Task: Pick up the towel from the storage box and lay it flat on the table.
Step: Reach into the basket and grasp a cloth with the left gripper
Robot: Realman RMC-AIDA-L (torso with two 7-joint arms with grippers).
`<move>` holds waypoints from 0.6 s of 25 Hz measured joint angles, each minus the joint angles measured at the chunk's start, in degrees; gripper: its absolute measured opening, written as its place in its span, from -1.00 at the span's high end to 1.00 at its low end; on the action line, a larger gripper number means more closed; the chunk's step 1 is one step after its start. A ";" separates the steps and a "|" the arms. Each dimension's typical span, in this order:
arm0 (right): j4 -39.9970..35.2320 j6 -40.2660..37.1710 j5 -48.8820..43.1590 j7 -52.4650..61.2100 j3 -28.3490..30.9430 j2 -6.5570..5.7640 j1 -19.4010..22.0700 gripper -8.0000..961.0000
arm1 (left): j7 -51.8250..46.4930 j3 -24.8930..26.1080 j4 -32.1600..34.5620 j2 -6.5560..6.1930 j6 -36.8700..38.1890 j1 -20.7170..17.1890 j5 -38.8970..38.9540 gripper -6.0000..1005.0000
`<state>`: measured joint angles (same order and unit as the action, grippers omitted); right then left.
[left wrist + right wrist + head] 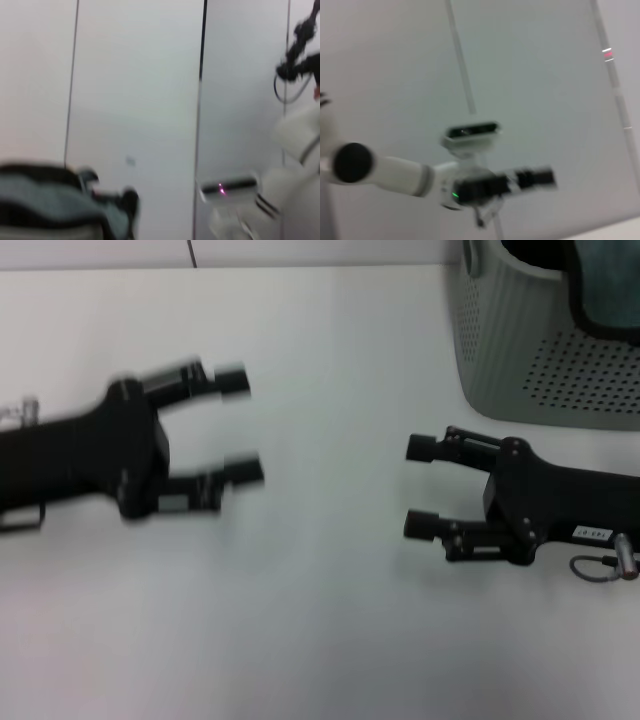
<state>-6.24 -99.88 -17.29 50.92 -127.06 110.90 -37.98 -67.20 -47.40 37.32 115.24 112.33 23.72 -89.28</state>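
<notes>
My right gripper [420,486] hovers over the table [320,620] with its two fingers spread wide and nothing between them, and the storage box [540,370] stands just beyond it on the far side, a little toward my outer right. The towel [605,290] lies inside that box, teal-grey side up with its black edge draped over the rim, untouched by either of my hands. My left gripper [240,425] faces the right one across a bare stretch of tabletop, well apart from the box, its fingers likewise parted and empty.
</notes>
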 joint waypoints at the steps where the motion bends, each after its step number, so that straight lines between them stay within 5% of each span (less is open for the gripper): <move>1: 0.02 1.21 -0.03 -0.27 0.86 0.01 0.56 -0.79 | -1.11 0.01 2.14 0.56 -0.27 0.19 2.17 -0.71; 8: -0.27 5.24 -0.03 -0.68 1.91 1.03 3.20 -0.79 | -17.99 -2.47 22.37 4.32 -12.13 6.10 5.30 -0.70; 15: -0.25 4.56 -0.38 -0.95 1.82 2.93 6.38 -0.79 | -29.83 -12.38 24.91 4.38 -28.20 15.96 -4.56 -0.70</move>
<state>-6.49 -95.32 -17.67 49.96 -125.23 113.83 -31.60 -97.04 -59.78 62.23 119.63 84.13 39.68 -93.84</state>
